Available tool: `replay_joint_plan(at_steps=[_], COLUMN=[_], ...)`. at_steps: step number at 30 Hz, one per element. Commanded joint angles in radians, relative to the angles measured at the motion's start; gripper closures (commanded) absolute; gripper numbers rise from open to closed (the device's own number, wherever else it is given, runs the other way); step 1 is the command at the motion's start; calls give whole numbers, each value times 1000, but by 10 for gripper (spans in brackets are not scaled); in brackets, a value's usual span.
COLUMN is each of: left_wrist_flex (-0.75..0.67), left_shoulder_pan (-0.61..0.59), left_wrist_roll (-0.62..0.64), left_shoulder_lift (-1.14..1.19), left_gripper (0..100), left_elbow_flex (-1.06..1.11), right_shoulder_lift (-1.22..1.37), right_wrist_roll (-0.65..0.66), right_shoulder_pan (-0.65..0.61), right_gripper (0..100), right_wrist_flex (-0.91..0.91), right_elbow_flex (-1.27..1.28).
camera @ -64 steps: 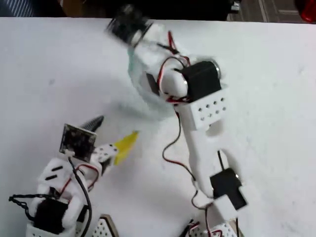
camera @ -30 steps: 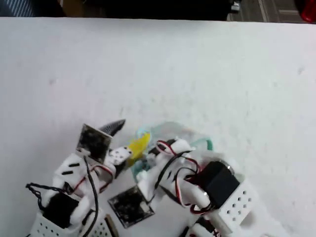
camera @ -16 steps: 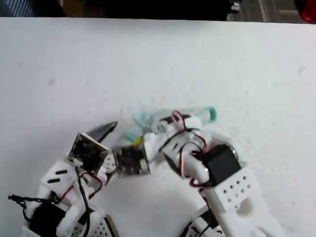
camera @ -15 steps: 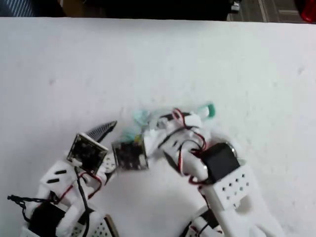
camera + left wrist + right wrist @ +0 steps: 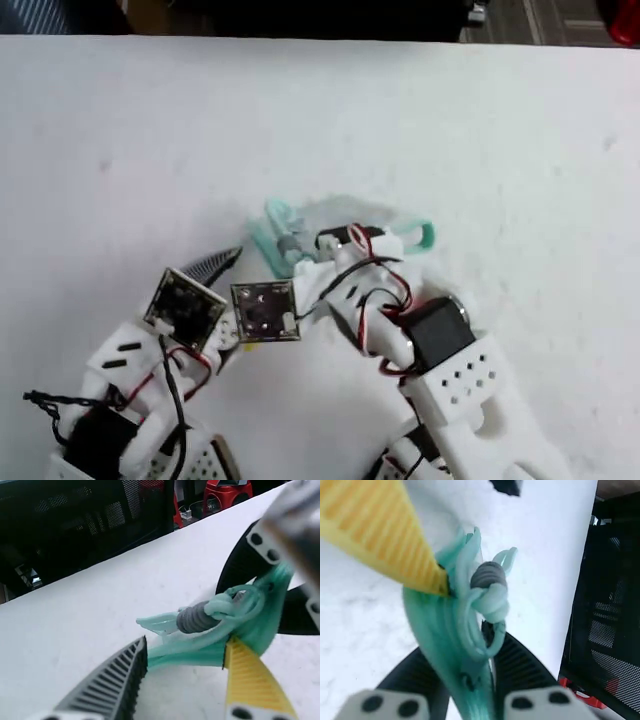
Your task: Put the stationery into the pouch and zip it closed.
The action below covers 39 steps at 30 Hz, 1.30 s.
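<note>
The pouch (image 5: 268, 230), clear with a teal edge, lies on the white table (image 5: 450, 120) a little left of centre and toward the near side. A teal loop sticks out at its right end, and whether it holds any stationery cannot be made out. At its left end a grey bead (image 5: 195, 620) sits on a knotted teal cord (image 5: 235, 605) that runs off the teal edge. The right gripper (image 5: 470, 655) comes in from the near right, and its two black fingers (image 5: 520, 662) are pressed together on that teal edge, with the strip pinched between them just behind the bead. The left gripper (image 5: 186, 652) comes in from the near left with its jaws spread wide. The tip of its yellow finger (image 5: 250, 680) touches the teal edge, right beside the right gripper's hold. Its ribbed black finger (image 5: 117, 680) stands clear of the pouch, farther left, above bare table. From above, the two arms' square camera boards (image 5: 265, 312) sit just beside each other, near of the pouch. Beyond the table's far edge stand black mesh (image 5: 100, 515) and some red objects (image 5: 225, 492).
</note>
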Motion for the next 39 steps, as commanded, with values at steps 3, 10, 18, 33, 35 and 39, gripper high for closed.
replay_joint_plan(at_steps=[3,10,18,33,35,39], left_wrist_flex=[-31,86,-196,-242,-184,-112], left_shoulder_pan=[-61,-168,-131,44,87,122], left_wrist_roll=[-8,-5,12,-20,-80,-157], left_shoulder_lift=[7,7,7,10,10,10], left_gripper=[729,731,732,732,732,732], left_elbow_flex=[-9,-161,91,189,166,130], right_shoulder_lift=[-81,-113,-177,-186,-186,-186], right_wrist_roll=[17,91,210,206,206,204], right_shoulder_pan=[-22,16,-104,-177,-110,-5], right_gripper=[982,983,982,982,982,982], right_wrist_flex=[-4,24,93,81,31,-42], right_elbow_flex=[-17,60,107,107,110,112])
